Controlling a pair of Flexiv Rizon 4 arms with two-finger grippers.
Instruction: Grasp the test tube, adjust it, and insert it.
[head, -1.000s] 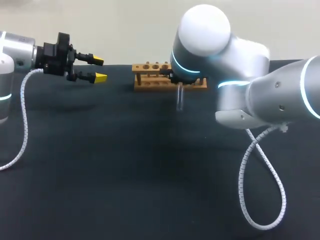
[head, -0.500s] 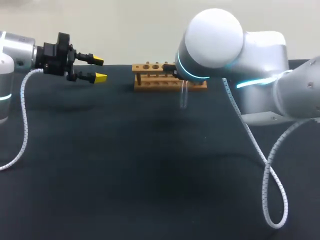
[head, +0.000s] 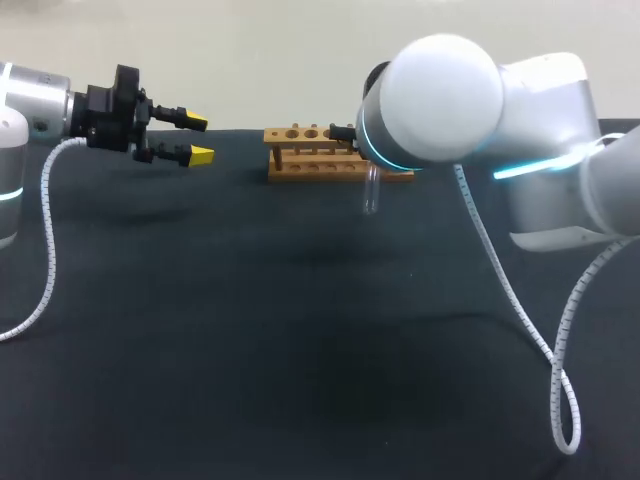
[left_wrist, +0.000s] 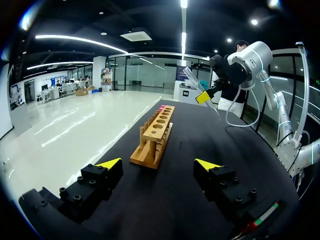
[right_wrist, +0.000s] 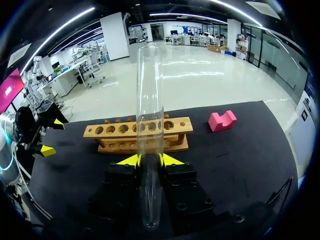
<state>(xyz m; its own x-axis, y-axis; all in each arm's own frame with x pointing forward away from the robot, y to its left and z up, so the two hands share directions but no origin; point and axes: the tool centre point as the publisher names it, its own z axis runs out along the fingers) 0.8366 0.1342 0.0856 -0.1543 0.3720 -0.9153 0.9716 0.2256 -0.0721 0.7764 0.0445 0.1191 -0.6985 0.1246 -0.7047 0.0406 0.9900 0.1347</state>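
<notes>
My right arm (head: 450, 100) reaches over the dark table (head: 250, 350) by the wooden rack (head: 310, 155). Its gripper (right_wrist: 150, 160) is clamped on the clear test tube (head: 371, 195), held above the table just in front of the rack. My left gripper (head: 195, 138) hovers well apart with its fingers spread around nothing, and a pink block (right_wrist: 222, 121) lies near the rack's end.

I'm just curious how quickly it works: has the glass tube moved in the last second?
Yes. In the head view, the test tube has shifted slightly rightward along the front of the wooden rack, toward its right end.
</notes>
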